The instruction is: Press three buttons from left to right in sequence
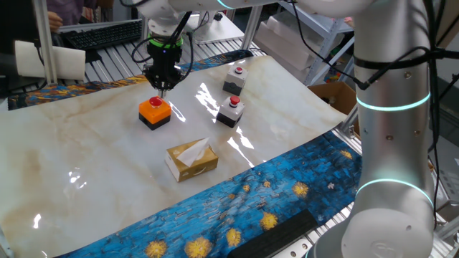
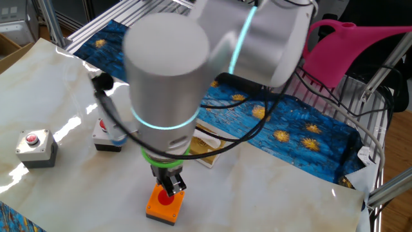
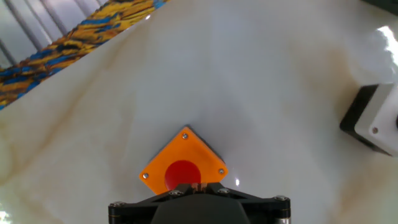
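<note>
**Three buttons in a triangle, and the arm hangs over the first**

Three push-buttons sit on the marble-patterned table sheet [image 1: 86, 150], set out in a triangle, the orange one to the left and the two grey-white ones to the right, as seen in one fixed view. That spacing suits the job: each can be pressed from straight above without the arm brushing its neighbour.

Nearest the middle is the orange-topped button [image 1: 155, 112], and the gripper [image 1: 161, 84] hangs directly over it, pointing down at the red cap. The hand view shows that cap [image 3: 182, 173] just under the finger mount, so the aim looks good. The claw is together, but I cannot tell whether its tips touch the cap; no view shows that clearly.

To the right stand the middle grey-white button [image 1: 230, 110] and the far grey-white button [image 1: 236, 77], well apart from the arm. My guess is that this is the first press, with two to follow.

Toward the near edge lies a tan tissue box [image 1: 191, 159], clear of the buttons, so it should not get in the way.
</note>
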Controlling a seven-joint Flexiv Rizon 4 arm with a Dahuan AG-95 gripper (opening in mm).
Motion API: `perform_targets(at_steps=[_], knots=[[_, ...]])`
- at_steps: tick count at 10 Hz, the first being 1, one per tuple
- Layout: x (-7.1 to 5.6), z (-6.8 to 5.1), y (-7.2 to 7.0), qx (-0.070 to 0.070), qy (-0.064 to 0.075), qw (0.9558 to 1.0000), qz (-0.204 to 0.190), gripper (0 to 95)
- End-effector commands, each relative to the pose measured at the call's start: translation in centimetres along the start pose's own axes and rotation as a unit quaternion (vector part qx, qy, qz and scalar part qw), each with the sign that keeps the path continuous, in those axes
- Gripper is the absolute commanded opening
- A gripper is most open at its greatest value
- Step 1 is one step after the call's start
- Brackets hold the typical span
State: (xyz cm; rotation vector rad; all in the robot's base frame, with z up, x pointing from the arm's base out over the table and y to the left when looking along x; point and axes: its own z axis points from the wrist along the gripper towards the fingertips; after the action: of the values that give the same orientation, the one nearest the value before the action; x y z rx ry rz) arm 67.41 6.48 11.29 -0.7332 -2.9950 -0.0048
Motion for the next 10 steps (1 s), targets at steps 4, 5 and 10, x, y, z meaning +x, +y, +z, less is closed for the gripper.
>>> perform_targets(at_steps=[4, 5, 10], knots=[[0.1, 0.0, 0.1, -0.01, 0.012, 0.9998, -0.01, 0.0], [0.1, 0.1, 0.1, -0.012, 0.014, 0.9998, 0.0, 0.0], [0.5, 0.6, 1.2, -0.021, -0.002, 0.9998, 0.001, 0.0]])
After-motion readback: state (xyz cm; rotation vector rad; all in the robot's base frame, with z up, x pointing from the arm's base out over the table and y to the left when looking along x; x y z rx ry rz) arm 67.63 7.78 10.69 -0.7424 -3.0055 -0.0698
